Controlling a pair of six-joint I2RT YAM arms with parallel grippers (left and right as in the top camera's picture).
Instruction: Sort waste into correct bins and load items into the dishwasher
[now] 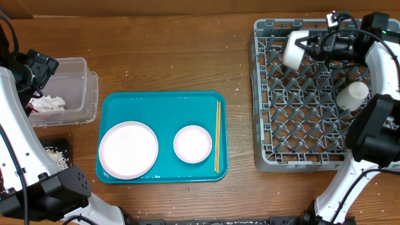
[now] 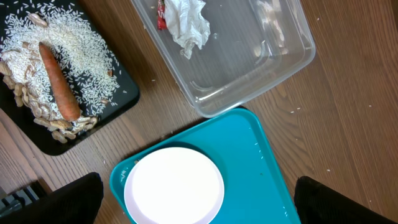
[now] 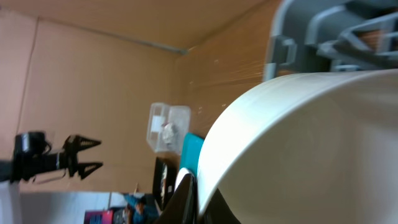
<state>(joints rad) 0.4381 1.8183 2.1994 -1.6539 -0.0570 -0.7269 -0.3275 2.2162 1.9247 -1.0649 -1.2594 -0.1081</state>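
My right gripper (image 1: 307, 45) is shut on the rim of a white cup (image 1: 292, 50) and holds it on its side over the back left part of the grey dish rack (image 1: 265, 125). In the right wrist view the cup (image 3: 298, 143) fills the lower right of the frame, with the fingers (image 3: 202, 199) pinching its wall. A second white cup (image 1: 352, 95) lies in the rack. The teal tray (image 1: 119, 103) holds a large white plate (image 1: 128, 150), a small white bowl (image 1: 192, 144) and chopsticks (image 1: 217, 134). My left gripper (image 1: 39, 65) is open and empty, high over the plate (image 2: 174, 186) and the tray's corner (image 2: 261, 162).
A clear plastic bin (image 1: 78, 87) at the left holds crumpled tissue (image 1: 49, 104), also in the left wrist view (image 2: 189, 25). A black tray (image 2: 118, 93) in front of it holds rice, peanuts and a carrot (image 2: 59, 81). Bare wood lies between tray and rack.
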